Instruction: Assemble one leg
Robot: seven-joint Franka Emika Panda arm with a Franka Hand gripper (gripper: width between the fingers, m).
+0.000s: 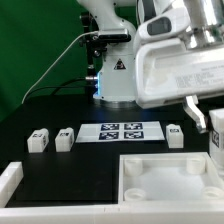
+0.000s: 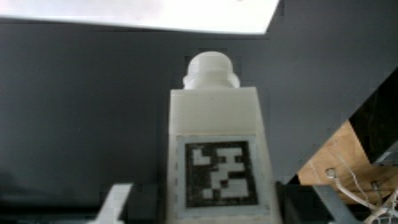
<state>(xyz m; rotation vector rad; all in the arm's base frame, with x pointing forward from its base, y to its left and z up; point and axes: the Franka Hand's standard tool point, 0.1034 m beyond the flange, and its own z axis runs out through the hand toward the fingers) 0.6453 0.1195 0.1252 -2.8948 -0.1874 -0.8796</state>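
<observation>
In the wrist view my gripper (image 2: 217, 212) is shut on a white leg (image 2: 219, 140). The leg's black-and-white tag faces the camera and its rounded peg points away from me. A finger (image 2: 119, 205) shows on each side of the leg. In the exterior view the gripper (image 1: 213, 128) is at the right edge, holding this leg (image 1: 216, 138) above the right side of the white tray (image 1: 150, 162). Three more legs stand on the black table: two at the exterior view's left (image 1: 38, 140) (image 1: 65, 138) and one at the right (image 1: 175, 135).
The marker board (image 1: 120, 131) lies between the legs. The robot base (image 1: 112, 75) stands behind it. A white L-shaped rail (image 1: 10, 180) sits at the front left. In the wrist view a white edge (image 2: 143, 12) lies ahead and a wooden surface (image 2: 347, 165) to the side.
</observation>
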